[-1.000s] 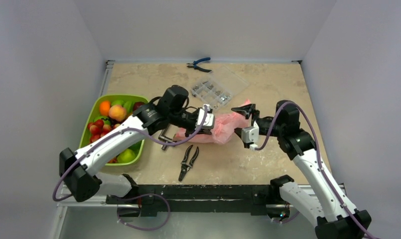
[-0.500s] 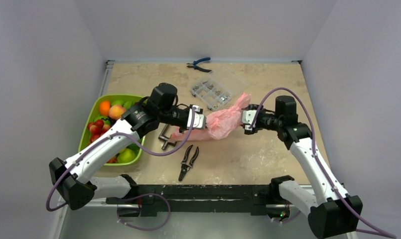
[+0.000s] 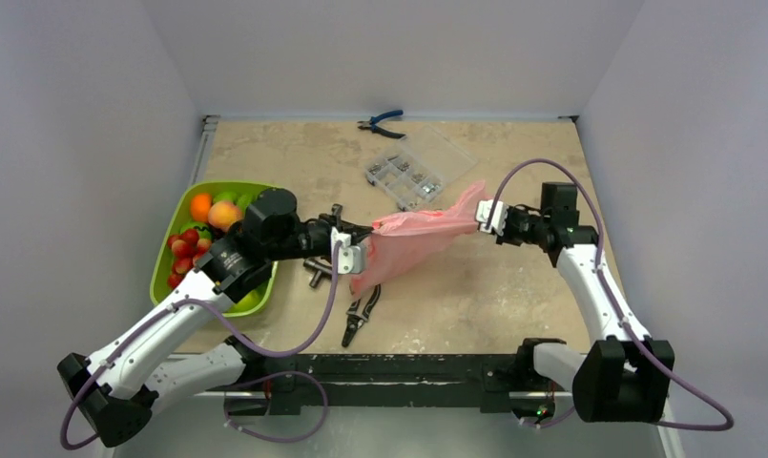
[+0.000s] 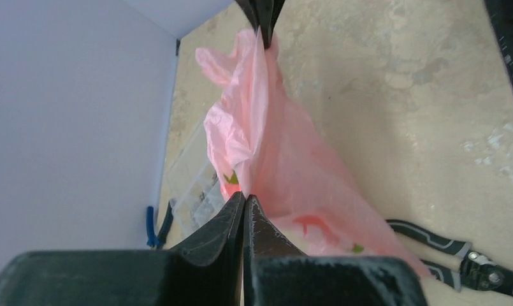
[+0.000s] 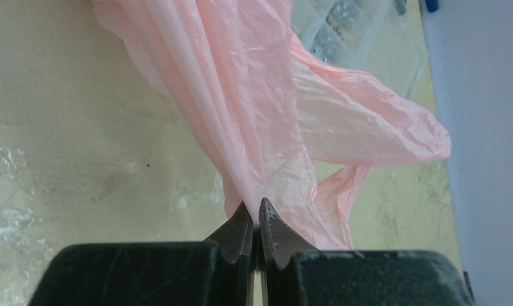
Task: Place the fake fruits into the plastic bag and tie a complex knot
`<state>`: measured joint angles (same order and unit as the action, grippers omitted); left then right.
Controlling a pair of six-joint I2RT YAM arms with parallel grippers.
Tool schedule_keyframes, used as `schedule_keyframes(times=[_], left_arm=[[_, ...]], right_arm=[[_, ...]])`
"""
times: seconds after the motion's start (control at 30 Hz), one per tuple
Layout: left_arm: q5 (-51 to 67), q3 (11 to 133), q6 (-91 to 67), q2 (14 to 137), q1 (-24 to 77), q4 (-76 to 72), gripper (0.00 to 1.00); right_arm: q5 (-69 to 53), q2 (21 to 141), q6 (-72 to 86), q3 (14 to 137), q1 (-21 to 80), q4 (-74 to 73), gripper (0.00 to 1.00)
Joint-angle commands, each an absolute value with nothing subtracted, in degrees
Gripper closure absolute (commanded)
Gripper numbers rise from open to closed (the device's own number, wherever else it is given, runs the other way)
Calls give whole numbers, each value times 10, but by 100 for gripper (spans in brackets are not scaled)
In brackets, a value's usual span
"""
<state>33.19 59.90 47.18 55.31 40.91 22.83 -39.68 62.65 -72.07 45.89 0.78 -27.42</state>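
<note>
The pink plastic bag (image 3: 413,239) hangs stretched above the table between both grippers. My left gripper (image 3: 365,246) is shut on its left edge, its jaws (image 4: 245,196) pinching the film (image 4: 273,146). At the bag's right end, my right gripper (image 3: 478,213) is shut on a bunched fold (image 5: 241,83), the tips (image 5: 255,204) meeting on the film. The fake fruits (image 3: 206,221), red, orange, green and yellow, lie in the lime-green tray (image 3: 166,243) at the left. Faint red and green marks (image 4: 311,226) show on the bag; I cannot tell print from fruit. A knot is not in view.
Black pliers (image 3: 361,310) lie under the bag near the front. A metal clamp (image 3: 318,272) sits beside the left wrist. A clear compartment box (image 3: 408,176) and blue-handled pliers (image 3: 380,121) lie at the back. Walls close in on three sides.
The right gripper shut on the bag's right end and pulled it right. The left arm drew back left with its edge, so the bag now hangs taut between them.
</note>
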Motion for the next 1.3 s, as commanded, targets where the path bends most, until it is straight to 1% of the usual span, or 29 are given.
schedule_keyframes(times=[0.0,0.07,0.17,0.2,0.23,0.27,0.37,0.4,0.43,0.47,0.5,0.53,0.57,0.6,0.63,0.73,0.8,0.87,0.9,0.97,1.03,1.07,1.17,1.27], left_arm=[[223,534,531,521,401,104,100],[222,528,536,528,401,104,100],[257,567,508,549,401,141,100],[268,579,492,558,401,149,100],[275,590,476,566,401,152,100],[283,601,464,573,401,158,100],[299,633,410,592,400,170,100],[305,650,396,602,399,190,95],[310,664,377,612,397,207,74],[317,677,359,622,392,223,44],[329,684,341,631,384,232,27],[350,689,328,637,376,241,19],[373,690,328,642,371,253,14],[390,687,333,646,369,264,7],[403,682,333,649,370,270,6],[429,667,298,674,370,263,6],[435,661,314,690,370,284,10],[431,635,360,684,370,306,14],[416,616,366,674,369,300,14],[374,592,347,667,370,288,13],[332,591,287,679,369,284,13],[308,593,236,690,367,275,13],[287,597,93,731,353,254,13],[279,588,16,764,341,215,12]], right_arm=[[-370,657,-762,502,-44,-363,100],[-392,661,-781,525,-44,-423,100],[-457,660,-784,568,-42,-506,97],[-474,652,-771,583,-41,-514,85],[-490,644,-760,595,-41,-529,63],[-504,638,-759,608,-40,-545,51],[-530,616,-729,631,-39,-547,36],[-530,608,-710,627,-38,-528,33],[-524,600,-690,619,-37,-506,27],[-518,594,-671,610,-36,-482,18],[-513,592,-657,603,-35,-469,14],[-515,592,-657,601,-35,-470,10],[-522,594,-663,602,-31,-479,3],[-534,596,-666,605,-24,-490,1],[-544,594,-655,605,-9,-489,1],[-522,567,-571,569,111,-418,1],[-456,537,-516,517,174,-327,1],[-415,538,-485,486,186,-273,1],[-406,557,-474,491,186,-265,1],[-398,612,-462,523,186,-278,5],[-389,663,-437,547,186,-277,9],[-386,683,-412,553,186,-259,9],[-367,732,-335,577,185,-197,8],[-346,794,-298,634,182,-184,6]])
